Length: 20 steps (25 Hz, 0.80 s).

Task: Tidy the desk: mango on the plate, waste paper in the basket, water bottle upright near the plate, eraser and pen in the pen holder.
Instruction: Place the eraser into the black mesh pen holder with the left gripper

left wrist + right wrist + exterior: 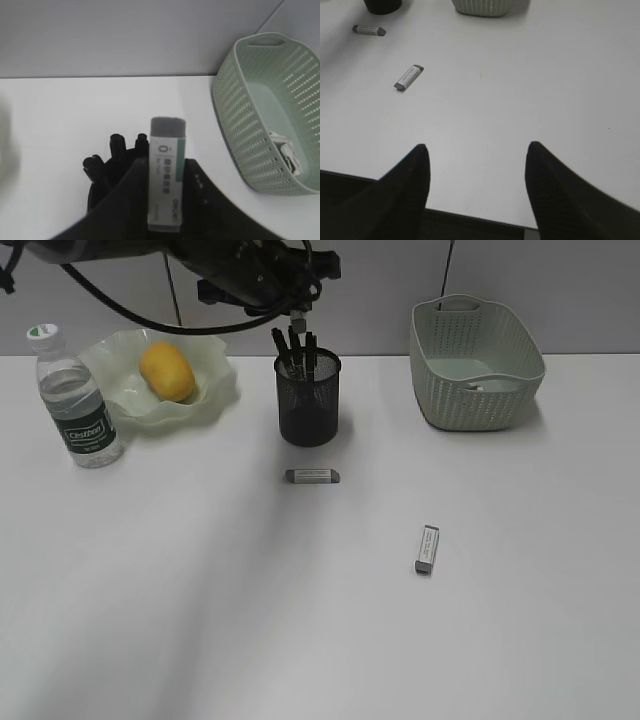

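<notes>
My left gripper [298, 312] hangs just above the black mesh pen holder [308, 400] and is shut on a white eraser [167, 175], held upright between its fingers. Dark pens [295, 345] stick out of the holder. Two more erasers lie on the desk [200, 590]: one [313, 476] in front of the holder, another [427, 548] further right. The mango [167, 371] sits on the green plate [215, 390], and the water bottle [75, 400] stands upright beside it. Waste paper [287, 155] lies in the basket [475, 365]. My right gripper [477, 150] is open and empty over the desk's front edge.
A grey wall runs right behind the plate, the holder and the basket. In the right wrist view the two loose erasers [409, 77] [368, 30] lie far ahead to the left, with bare white desk between them and the open fingers.
</notes>
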{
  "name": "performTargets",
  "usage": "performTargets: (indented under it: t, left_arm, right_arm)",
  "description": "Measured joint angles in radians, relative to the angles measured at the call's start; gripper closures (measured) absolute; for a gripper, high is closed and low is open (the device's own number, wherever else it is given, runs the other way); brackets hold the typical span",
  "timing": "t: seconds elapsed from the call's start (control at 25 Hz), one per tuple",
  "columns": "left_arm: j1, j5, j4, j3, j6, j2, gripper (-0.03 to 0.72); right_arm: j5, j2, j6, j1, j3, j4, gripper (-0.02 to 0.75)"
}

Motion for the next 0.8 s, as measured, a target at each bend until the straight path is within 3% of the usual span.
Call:
performTargets:
  t: [0.36, 0.6, 0.8]
  left_arm:
    - [-0.008, -0.058, 0.008, 0.0, 0.003, 0.062, 0.504]
    - [-0.009, -0.052, 0.01, 0.0, 0.004, 0.068, 0.373]
    - [-0.009, -0.044, 0.011, 0.0, 0.004, 0.051, 0.34]
  right_arm:
    - [0.0, 0.0, 0.0, 0.0, 0.0, 0.0, 0.255]
    - [0.0, 0.0, 0.0, 0.0, 0.0, 0.0, 0.255]
    - [0.0, 0.0, 0.0, 0.0, 0.0, 0.0, 0.255]
